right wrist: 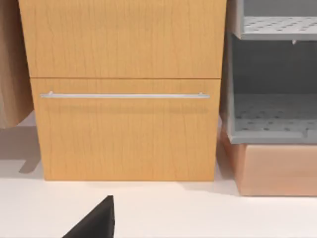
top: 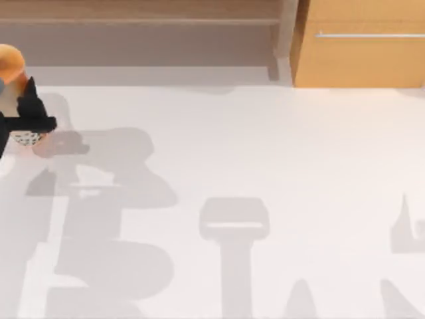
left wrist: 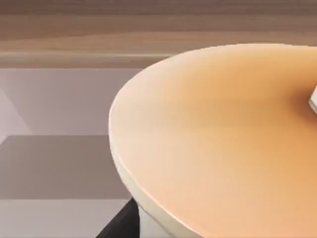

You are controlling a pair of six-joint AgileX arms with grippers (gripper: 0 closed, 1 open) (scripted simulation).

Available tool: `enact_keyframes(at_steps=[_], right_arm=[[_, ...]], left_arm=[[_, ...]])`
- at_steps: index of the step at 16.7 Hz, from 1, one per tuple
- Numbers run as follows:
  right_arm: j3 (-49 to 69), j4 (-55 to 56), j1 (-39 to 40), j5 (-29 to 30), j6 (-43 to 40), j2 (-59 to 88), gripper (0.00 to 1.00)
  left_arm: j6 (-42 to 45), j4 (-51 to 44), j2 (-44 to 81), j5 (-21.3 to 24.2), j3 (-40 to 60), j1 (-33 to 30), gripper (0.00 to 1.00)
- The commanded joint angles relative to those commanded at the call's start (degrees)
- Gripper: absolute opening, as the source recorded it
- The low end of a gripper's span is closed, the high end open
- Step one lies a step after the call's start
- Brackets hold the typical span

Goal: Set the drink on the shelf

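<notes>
Drink: orange domed lid, speckled pearls at base; far left edge of bench, lifted, held in closed jaws of left gripper. Shelf: along back edge, light wooden post at its end, beside cabinet. Right gripper: faces cabinet; jaw state cannot be told.

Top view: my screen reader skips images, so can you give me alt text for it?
At the table's far left edge, the left gripper holds the drink above the white table. The shelf runs along the back, beside an orange-wood cabinet.
</notes>
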Motion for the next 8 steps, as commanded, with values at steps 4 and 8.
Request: enact_keyframes(at_steps=[4,8], right_arm=[[0.0,0.0,0.0,0.0,0.0,0.0,1.0],[0.0,0.0,0.0,0.0,0.0,0.0,1.0]], left_arm=[[-0.41,-5.34,-5.19,-1.47,7.05,-3.12,0.0],[-1.09,-16.98,-9.45,-3.99,16.4,-7.55,0.0]])
